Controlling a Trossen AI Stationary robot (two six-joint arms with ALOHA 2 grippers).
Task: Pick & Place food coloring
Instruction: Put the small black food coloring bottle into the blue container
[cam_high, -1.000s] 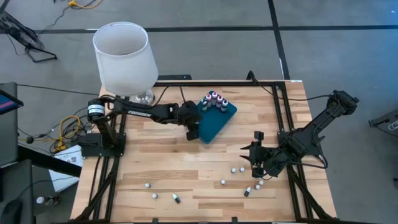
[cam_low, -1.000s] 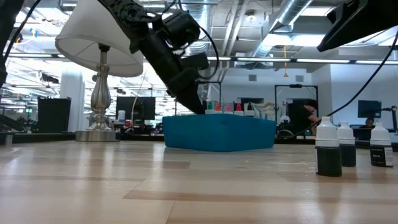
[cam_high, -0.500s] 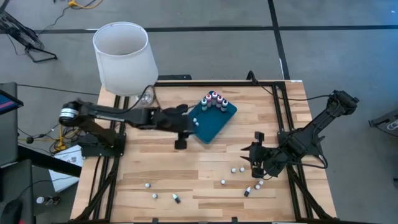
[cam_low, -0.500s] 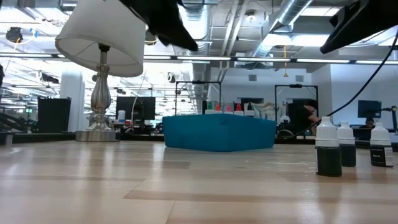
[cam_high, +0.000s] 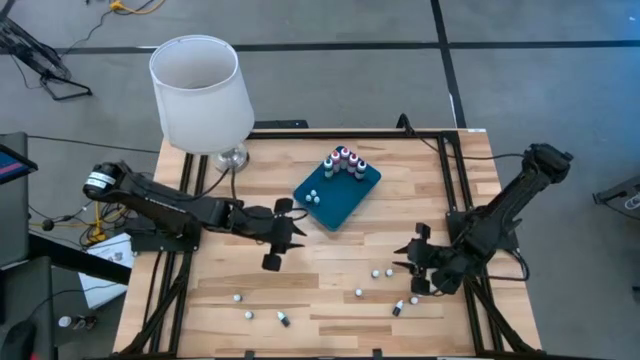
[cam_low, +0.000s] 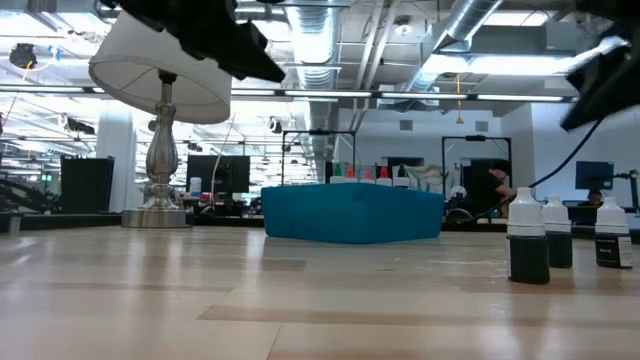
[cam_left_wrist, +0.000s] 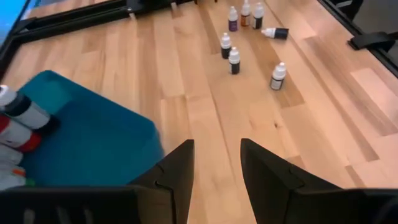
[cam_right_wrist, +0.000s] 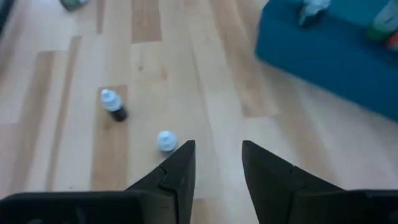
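I have the left gripper (cam_high: 272, 250) out over bare wood just in front of the teal tray (cam_high: 338, 200), its two fingers (cam_left_wrist: 177, 174) parted with a narrow gap and nothing between them. The right gripper (cam_high: 416, 272) sits above the near right part of the table, by the scattered bottles, and its fingers (cam_right_wrist: 180, 168) also stand slightly apart and hold nothing. The food coloring is split in two lots. A cluster of bottles (cam_high: 345, 160) with red and dark tops stands upright in the far corner of the tray, and three white-capped ones (cam_high: 314, 197) stand apart from them nearer the tray's middle. The rest are loose on the table in front of the tray: a group of bottles (cam_high: 400, 290) near the right gripper, one of them lying on its side, and three more (cam_high: 260, 316) toward the near left edge. A lamp (cam_high: 200, 95) with a white shade stands at the far left corner of the table (cam_high: 300, 290).
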